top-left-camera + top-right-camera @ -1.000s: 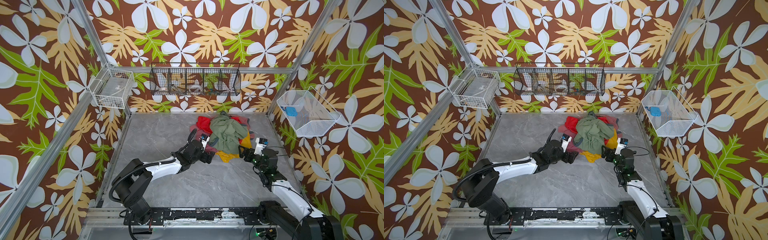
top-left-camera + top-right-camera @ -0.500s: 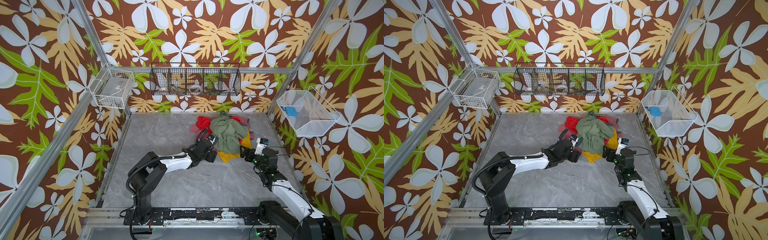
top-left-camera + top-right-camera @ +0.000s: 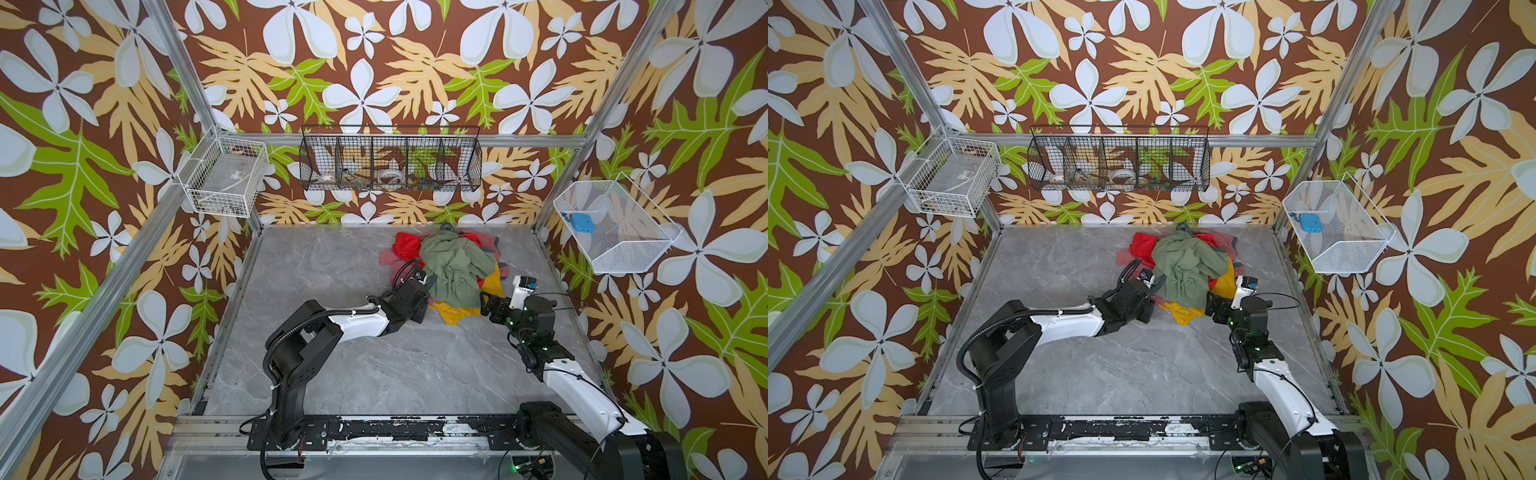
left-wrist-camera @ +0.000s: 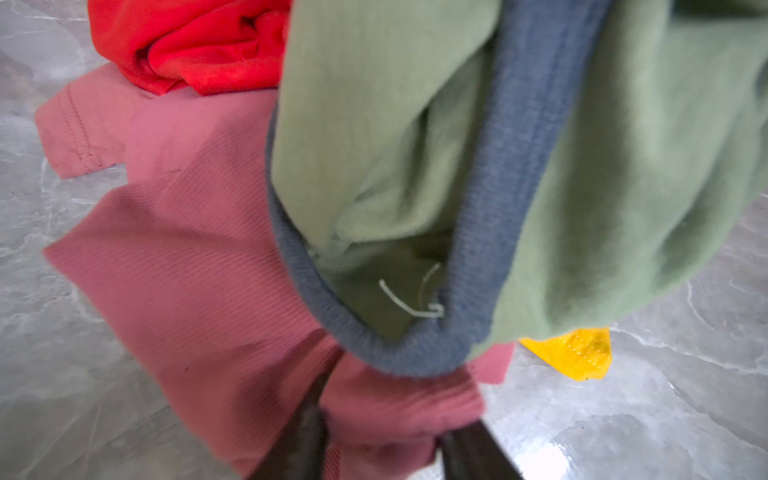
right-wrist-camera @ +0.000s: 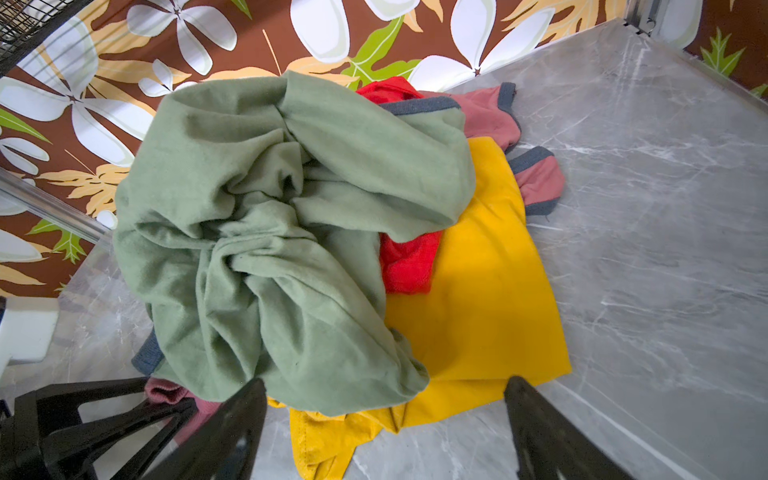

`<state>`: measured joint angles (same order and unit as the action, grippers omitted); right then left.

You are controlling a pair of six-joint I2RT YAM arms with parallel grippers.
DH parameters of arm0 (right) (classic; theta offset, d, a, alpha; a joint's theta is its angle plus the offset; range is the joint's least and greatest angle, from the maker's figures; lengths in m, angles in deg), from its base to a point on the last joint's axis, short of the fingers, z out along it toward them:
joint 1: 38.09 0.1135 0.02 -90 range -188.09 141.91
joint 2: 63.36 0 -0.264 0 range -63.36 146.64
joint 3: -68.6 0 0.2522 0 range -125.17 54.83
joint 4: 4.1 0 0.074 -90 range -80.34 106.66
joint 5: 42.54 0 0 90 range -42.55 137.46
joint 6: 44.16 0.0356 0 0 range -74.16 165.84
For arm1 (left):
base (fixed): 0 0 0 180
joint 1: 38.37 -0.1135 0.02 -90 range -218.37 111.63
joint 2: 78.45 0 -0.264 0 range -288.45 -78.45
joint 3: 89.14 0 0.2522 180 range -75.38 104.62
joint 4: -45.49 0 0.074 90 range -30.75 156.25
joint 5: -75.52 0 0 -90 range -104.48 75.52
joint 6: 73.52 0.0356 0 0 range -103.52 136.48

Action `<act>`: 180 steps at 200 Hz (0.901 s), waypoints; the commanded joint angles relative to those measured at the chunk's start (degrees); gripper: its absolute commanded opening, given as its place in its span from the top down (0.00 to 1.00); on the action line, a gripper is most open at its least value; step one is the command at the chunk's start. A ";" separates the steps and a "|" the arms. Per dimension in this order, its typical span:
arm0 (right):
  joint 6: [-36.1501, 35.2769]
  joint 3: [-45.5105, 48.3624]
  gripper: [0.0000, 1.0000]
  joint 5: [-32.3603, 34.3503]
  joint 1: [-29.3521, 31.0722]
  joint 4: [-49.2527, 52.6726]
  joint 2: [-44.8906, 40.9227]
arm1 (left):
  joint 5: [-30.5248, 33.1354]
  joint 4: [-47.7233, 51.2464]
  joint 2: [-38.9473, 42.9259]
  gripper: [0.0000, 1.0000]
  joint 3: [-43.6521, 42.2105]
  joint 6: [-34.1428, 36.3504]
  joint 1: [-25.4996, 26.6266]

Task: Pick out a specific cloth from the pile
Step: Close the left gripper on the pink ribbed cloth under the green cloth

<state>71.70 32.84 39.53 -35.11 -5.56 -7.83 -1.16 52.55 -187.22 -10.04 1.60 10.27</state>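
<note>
Inspection at this moment: the pile (image 3: 453, 266) sat at the back right of the worktop (image 3: 332, 374). The cloth (image 4: 187, 270), dusty pink and ribbed, lay along the pile's left flank. It was spread flat on the surface, with the olive green garment (image 5: 270, 208) overlapping one side and the red cloth (image 4: 199, 45) resting on its far end. The left claw (image 4: 390, 415) was still closing on the near edge of the cloth, with a bunch of pink fabric puckered between its fingers (image 4: 299, 436) just under the olive garment's grey trim. From that claw the cloth's long axis ran straight ahead, toward the back wall and the red cloth. The free margin lay to the pile's left, and the buried margin lay under the olive garment. The left arm was therefore the nearer one and the only arm in contact. The right claw (image 5: 386, 386) stood released at the opposite side, holding nothing, its fingers wide apart over the edge of the yellow cloth (image 5: 490, 291). Pink fabric with grey trim also showed at the pile's far right, and it could not be told whether it was the same piece. In my judgement, the withdrawal would need to run back along that axis and leftward, away from the overlap. The olive garment looked likely to drag along with it.
</note>
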 commanded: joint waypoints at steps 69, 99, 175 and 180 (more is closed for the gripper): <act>1.33 0.03 0.10 0.89 0.06 -2.00 1.07 | 3.79 0.01 4.17 1.00 -0.40 0.93 1.72; 1.40 -0.15 0.10 0.73 0.06 -2.29 0.99 | 5.69 -0.07 8.50 1.00 -1.58 0.63 2.00; 3.79 1.17 0.08 -1.50 0.05 -8.03 4.20 | 10.15 3.64 15.93 1.00 0.72 5.61 3.30; 4.12 1.25 0.08 -1.28 0.07 -8.14 4.53 | 10.58 4.12 16.23 1.00 1.03 6.09 3.30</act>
<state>74.13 33.73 38.61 -35.11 -10.59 -4.34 6.18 55.33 -172.42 -10.41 4.95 13.42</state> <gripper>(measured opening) 0.915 0.061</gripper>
